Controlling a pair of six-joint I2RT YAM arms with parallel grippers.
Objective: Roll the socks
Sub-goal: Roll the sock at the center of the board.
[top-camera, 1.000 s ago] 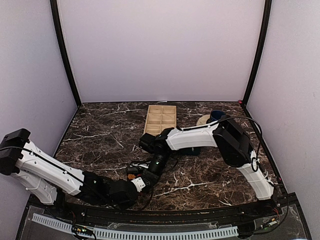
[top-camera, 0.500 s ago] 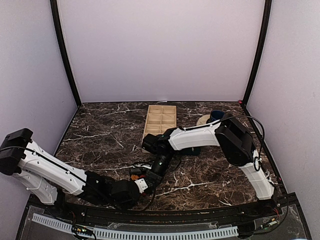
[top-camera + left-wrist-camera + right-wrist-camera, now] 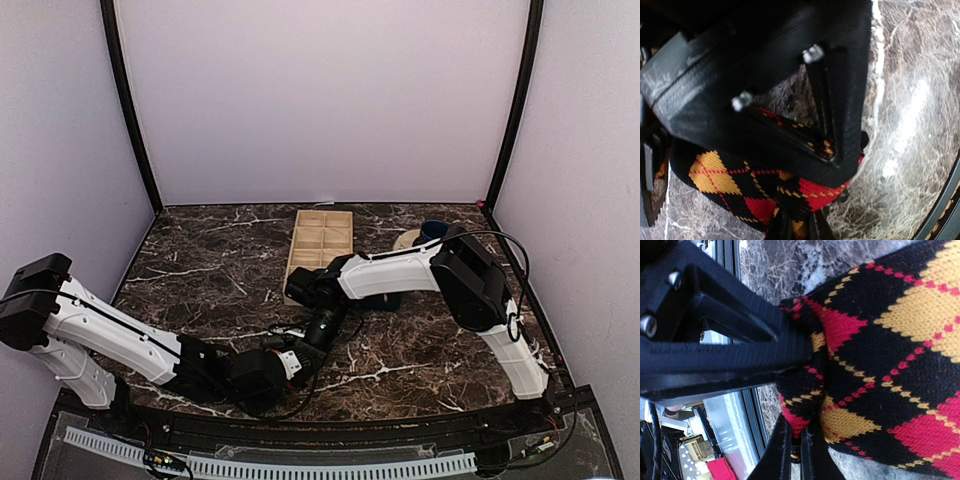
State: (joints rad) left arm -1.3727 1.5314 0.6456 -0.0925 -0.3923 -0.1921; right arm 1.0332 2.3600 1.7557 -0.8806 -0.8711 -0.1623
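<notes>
Top external view: within the last second the left gripper has pushed rightward along the near edge of the dark marble-patterned table; the right gripper has shifted slightly rightward; the two now meet at the black, red and yellow argyle knit sock, bunched near table centre between them; both wrist views show each gripper's jaws closed narrowly on a fold of it; judgement: the bundle is being drawn tighter, the roll unfinished.
</notes>
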